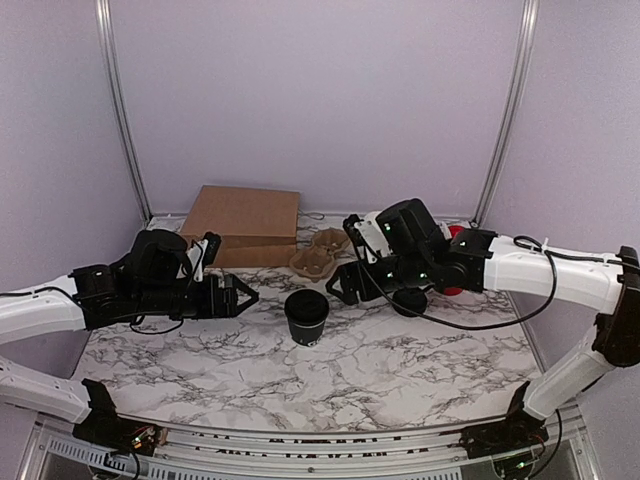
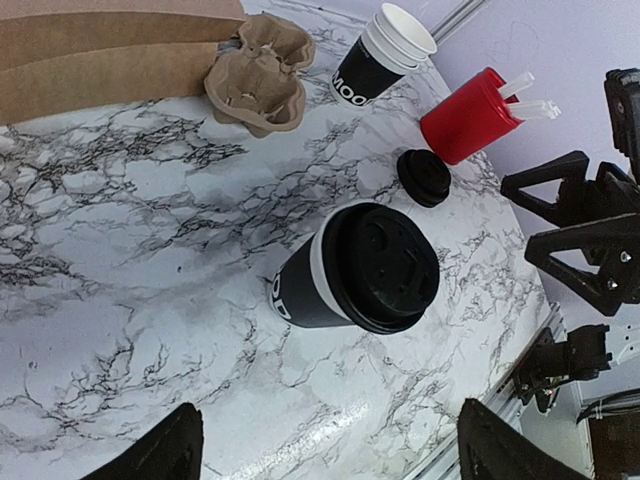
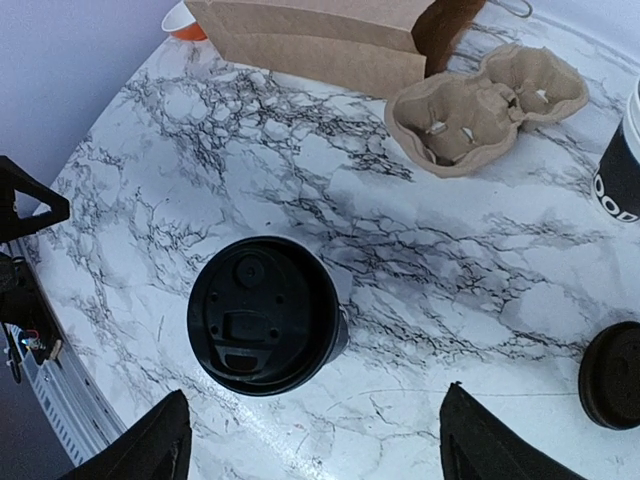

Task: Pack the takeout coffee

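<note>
The black paper cup (image 1: 306, 318) stands upright mid-table with its black lid (image 1: 306, 305) on top. In the left wrist view the cup (image 2: 300, 290) and its lid (image 2: 382, 266) lie ahead of my open, empty left gripper (image 2: 330, 452). In the right wrist view the lid (image 3: 265, 313) sits just ahead of my open, empty right gripper (image 3: 315, 440). In the top view my left gripper (image 1: 245, 297) is left of the cup and my right gripper (image 1: 338, 285) is at its upper right, both apart from it.
A second loose black lid (image 2: 424, 177) lies near the red tub (image 2: 468, 115) and the stack of white-rimmed cups (image 2: 385, 55). A pulp cup carrier (image 1: 318, 252) and a brown paper bag (image 1: 243, 225) lie at the back.
</note>
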Action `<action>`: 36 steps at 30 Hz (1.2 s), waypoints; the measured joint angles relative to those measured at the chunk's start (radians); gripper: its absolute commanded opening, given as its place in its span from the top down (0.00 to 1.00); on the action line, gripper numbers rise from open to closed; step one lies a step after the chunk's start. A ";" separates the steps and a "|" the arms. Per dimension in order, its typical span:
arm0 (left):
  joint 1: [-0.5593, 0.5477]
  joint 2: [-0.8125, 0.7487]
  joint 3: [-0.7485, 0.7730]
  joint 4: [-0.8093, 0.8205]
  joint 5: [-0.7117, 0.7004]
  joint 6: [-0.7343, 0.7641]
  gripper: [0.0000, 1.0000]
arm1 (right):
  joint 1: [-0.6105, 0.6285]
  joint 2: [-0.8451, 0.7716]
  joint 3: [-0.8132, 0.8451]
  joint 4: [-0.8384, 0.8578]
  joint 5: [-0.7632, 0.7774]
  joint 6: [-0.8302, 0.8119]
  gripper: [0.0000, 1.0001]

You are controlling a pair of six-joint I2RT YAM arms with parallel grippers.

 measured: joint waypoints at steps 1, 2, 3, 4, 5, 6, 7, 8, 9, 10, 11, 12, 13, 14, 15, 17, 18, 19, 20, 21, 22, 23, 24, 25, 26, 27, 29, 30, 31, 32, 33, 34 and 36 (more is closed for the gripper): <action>-0.001 -0.003 -0.011 0.002 -0.008 -0.013 0.12 | -0.012 -0.001 -0.011 0.021 -0.021 0.008 0.16; -0.001 -0.003 -0.018 0.004 -0.018 -0.027 0.12 | -0.024 -0.001 -0.019 0.040 -0.037 0.016 0.16; -0.001 -0.002 -0.021 0.008 -0.023 -0.039 0.12 | -0.038 -0.001 -0.028 0.062 -0.056 0.022 0.15; -0.001 -0.001 -0.023 0.013 -0.028 -0.047 0.12 | -0.047 -0.001 -0.035 0.081 -0.067 0.026 0.15; -0.001 0.001 -0.023 0.019 -0.029 -0.049 0.12 | -0.054 0.000 -0.040 0.098 -0.080 0.028 0.15; -0.001 0.007 -0.023 0.032 -0.030 -0.052 0.13 | -0.061 0.003 -0.043 0.116 -0.089 0.031 0.15; -0.001 0.016 -0.023 0.047 -0.028 -0.053 0.14 | -0.065 0.008 -0.043 0.128 -0.098 0.032 0.15; -0.001 0.027 -0.023 0.061 -0.027 -0.053 0.15 | -0.066 0.015 -0.043 0.142 -0.105 0.032 0.15; -0.001 0.042 -0.023 0.077 -0.026 -0.054 0.15 | -0.066 0.023 -0.043 0.154 -0.113 0.033 0.15; -0.001 0.060 -0.023 0.095 -0.021 -0.056 0.15 | -0.066 0.034 -0.043 0.166 -0.121 0.033 0.15; -0.001 0.074 -0.024 0.109 -0.018 -0.056 0.15 | -0.066 0.043 -0.043 0.172 -0.127 0.033 0.15; -0.001 0.088 -0.028 0.126 -0.014 -0.059 0.15 | -0.066 0.055 -0.043 0.176 -0.133 0.032 0.15; -0.001 0.097 -0.033 0.140 -0.009 -0.061 0.15 | -0.066 0.065 -0.043 0.177 -0.137 0.032 0.15; -0.001 0.105 -0.039 0.151 -0.005 -0.064 0.15 | -0.066 0.071 -0.043 0.179 -0.141 0.033 0.15; -0.001 0.109 -0.044 0.157 0.000 -0.066 0.15 | -0.066 0.076 -0.044 0.180 -0.145 0.033 0.15; -0.001 0.113 -0.049 0.166 0.008 -0.068 0.16 | -0.071 0.076 -0.047 0.186 -0.150 0.034 0.15; -0.001 0.113 -0.050 0.170 0.011 -0.068 0.16 | -0.073 0.075 -0.050 0.192 -0.154 0.034 0.15; -0.001 0.113 -0.050 0.175 0.015 -0.068 0.16 | -0.077 0.074 -0.056 0.199 -0.158 0.035 0.15; -0.001 0.113 -0.050 0.179 0.018 -0.068 0.17 | -0.082 0.070 -0.066 0.209 -0.160 0.038 0.16; -0.001 0.113 -0.050 0.183 0.022 -0.068 0.17 | -0.086 0.065 -0.077 0.214 -0.159 0.042 0.16; -0.001 0.113 -0.050 0.187 0.026 -0.068 0.17 | -0.090 0.057 -0.093 0.221 -0.159 0.046 0.16; -0.001 0.113 -0.050 0.192 0.029 -0.067 0.18 | -0.094 0.048 -0.110 0.227 -0.160 0.054 0.16; -0.001 0.113 -0.050 0.195 0.033 -0.067 0.18 | -0.095 0.041 -0.123 0.230 -0.159 0.057 0.17; -0.001 0.113 -0.050 0.196 0.034 -0.067 0.18 | -0.095 0.037 -0.131 0.234 -0.160 0.064 0.17; -0.001 0.113 -0.050 0.196 0.035 -0.067 0.18 | -0.096 0.034 -0.139 0.243 -0.160 0.069 0.17; -0.001 0.113 -0.050 0.196 0.036 -0.066 0.18 | -0.096 0.032 -0.147 0.252 -0.160 0.075 0.17; -0.001 0.115 -0.050 0.198 0.038 -0.066 0.18 | -0.097 0.027 -0.167 0.275 -0.159 0.087 0.18; -0.001 0.117 -0.050 0.199 0.041 -0.065 0.18 | -0.097 0.027 -0.175 0.285 -0.159 0.095 0.19; -0.001 0.120 -0.050 0.200 0.042 -0.064 0.17 | -0.097 0.027 -0.185 0.296 -0.160 0.104 0.19; -0.001 0.122 -0.050 0.203 0.043 -0.064 0.14 | -0.097 0.027 -0.190 0.303 -0.160 0.110 0.19; -0.001 0.126 -0.050 0.206 0.043 -0.064 0.13 | -0.097 0.027 -0.197 0.317 -0.162 0.117 0.19; 0.000 0.130 -0.050 0.210 0.042 -0.062 0.13 | -0.097 0.027 -0.203 0.329 -0.165 0.127 0.19; 0.006 0.144 -0.048 0.216 0.038 -0.066 0.11 | -0.097 0.027 -0.216 0.359 -0.172 0.141 0.19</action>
